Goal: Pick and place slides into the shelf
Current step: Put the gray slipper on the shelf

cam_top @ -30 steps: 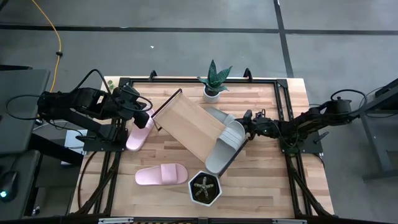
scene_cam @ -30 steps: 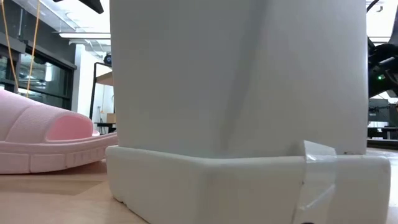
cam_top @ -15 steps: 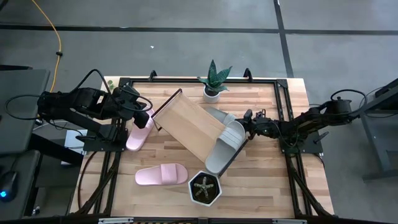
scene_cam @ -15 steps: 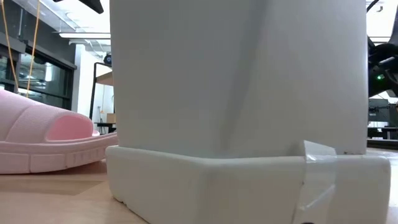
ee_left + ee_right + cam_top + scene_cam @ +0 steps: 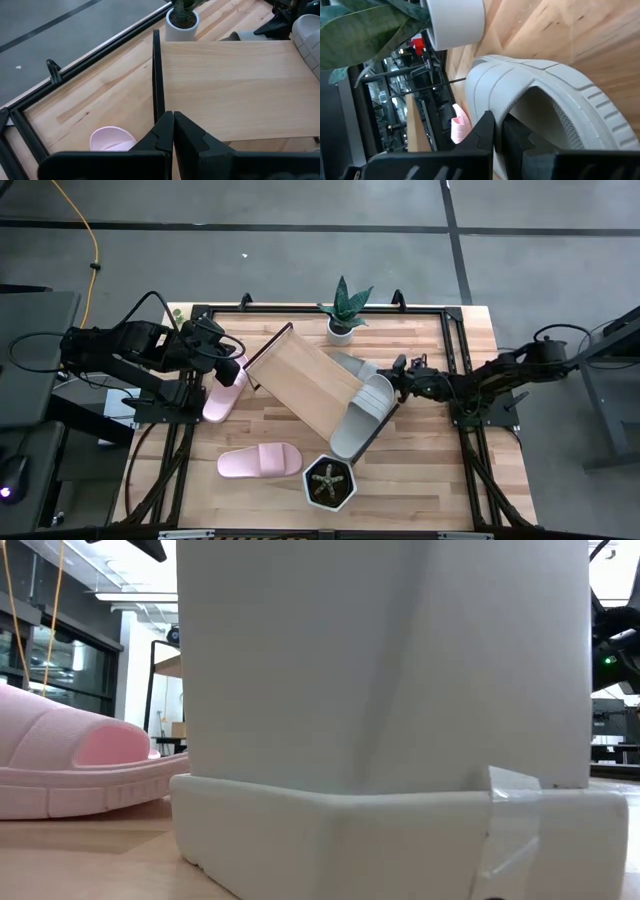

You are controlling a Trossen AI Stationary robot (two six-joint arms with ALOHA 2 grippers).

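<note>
The shelf (image 5: pixel 310 380) lies slantwise across the table's middle. A grey-beige slide (image 5: pixel 362 415) lies on its right end, and a second one (image 5: pixel 350 364) lies beside it on the far side. One pink slide (image 5: pixel 225 395) lies under my left arm and another (image 5: pixel 260 461) lies near the front. My left gripper (image 5: pixel 238 370) is shut, with its tips (image 5: pixel 173 122) in the air, well above the table. My right gripper (image 5: pixel 397 380) is shut on the grey slide's strap. My left gripper has its shut tips high above the foot of the shelf's end frame. My right gripper pinches the edge of the grey slide's ribbed strap (image 5: pixel 485 95), one finger on its outer side and one finger (image 5: pixel 516 135) in the opening. The fingers come level from the table's right. The slide lies beside the shelf, on its far side.
A spiky plant in a white pot (image 5: pixel 342 315) stands at the far edge behind the shelf. A white hexagonal planter (image 5: pixel 329 483) stands at the front and fills the low view (image 5: pixel 380 690). Black rails (image 5: pixel 455 350) frame the table.
</note>
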